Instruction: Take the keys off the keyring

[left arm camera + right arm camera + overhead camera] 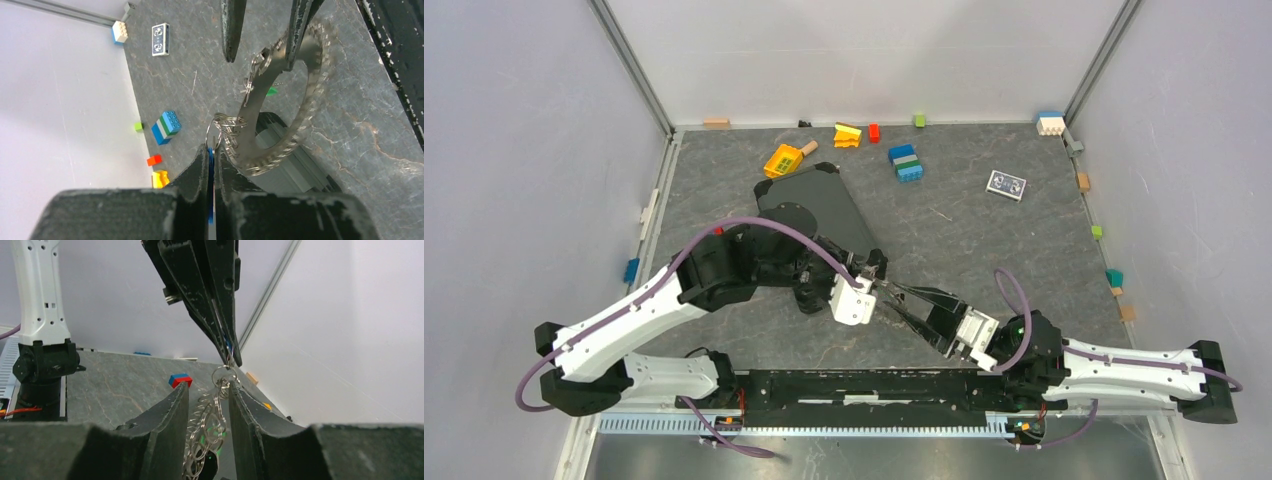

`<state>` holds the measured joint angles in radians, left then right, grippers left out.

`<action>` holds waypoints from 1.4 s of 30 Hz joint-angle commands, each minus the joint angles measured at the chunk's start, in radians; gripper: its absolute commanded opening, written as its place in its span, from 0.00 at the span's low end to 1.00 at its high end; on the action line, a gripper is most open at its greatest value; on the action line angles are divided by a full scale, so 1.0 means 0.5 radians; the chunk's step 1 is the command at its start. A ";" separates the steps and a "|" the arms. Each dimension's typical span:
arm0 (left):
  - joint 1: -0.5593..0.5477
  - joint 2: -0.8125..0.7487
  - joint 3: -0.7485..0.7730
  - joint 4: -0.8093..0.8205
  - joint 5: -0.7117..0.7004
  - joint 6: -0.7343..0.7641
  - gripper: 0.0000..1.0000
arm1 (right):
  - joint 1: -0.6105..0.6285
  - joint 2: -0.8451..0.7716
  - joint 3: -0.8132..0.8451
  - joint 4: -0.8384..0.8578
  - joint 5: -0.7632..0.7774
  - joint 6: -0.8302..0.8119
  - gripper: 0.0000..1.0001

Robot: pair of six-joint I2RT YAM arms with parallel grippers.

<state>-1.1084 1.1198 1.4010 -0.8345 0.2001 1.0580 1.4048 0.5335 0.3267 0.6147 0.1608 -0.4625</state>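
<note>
The keyring (310, 100), a flat metal ring with a toothed edge, hangs in the air between my two grippers. The left gripper (212, 150) is shut on the blue-headed key (211, 160), which joins the big ring through small split rings. From the opposite side, my right gripper (209, 387) straddles the ring edge-on, with small wire rings in the space between its fingers (232, 30). A small green tag (271, 91) hangs by the ring. In the top view both grippers meet at mid-table (886, 285).
A black flat plate (824, 205) lies behind the left arm. Toy bricks sit at the back: a blue and green stack (907, 162), yellow pieces (782, 160) and a red one (873, 132). A small card (1006, 184) lies back right. Walls enclose three sides.
</note>
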 commanded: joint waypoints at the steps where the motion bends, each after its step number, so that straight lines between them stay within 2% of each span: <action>1: -0.011 0.025 0.142 0.138 -0.014 -0.254 0.02 | -0.002 0.016 0.023 0.198 -0.002 -0.047 0.40; 9: -0.012 0.071 0.192 0.138 -0.054 -0.495 0.02 | -0.004 0.156 0.069 0.180 0.030 -0.081 0.40; 18: -0.009 0.094 0.274 0.076 -0.145 -0.740 0.02 | -0.004 0.210 0.068 0.284 0.213 -0.103 0.42; 28: -0.010 0.104 0.325 -0.028 -0.044 -0.814 0.02 | -0.002 0.196 0.067 0.346 0.302 -0.155 0.46; 37: -0.013 0.107 0.315 -0.051 0.025 -0.827 0.02 | -0.002 0.314 0.162 0.379 0.299 -0.242 0.51; 42: -0.011 0.105 0.312 -0.052 0.042 -0.826 0.02 | -0.002 0.382 0.187 0.451 0.296 -0.238 0.50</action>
<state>-1.1084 1.1816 1.5162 -0.8890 0.1917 0.6842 1.4048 0.7082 0.3687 0.7670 0.2974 -0.5739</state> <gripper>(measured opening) 0.055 0.508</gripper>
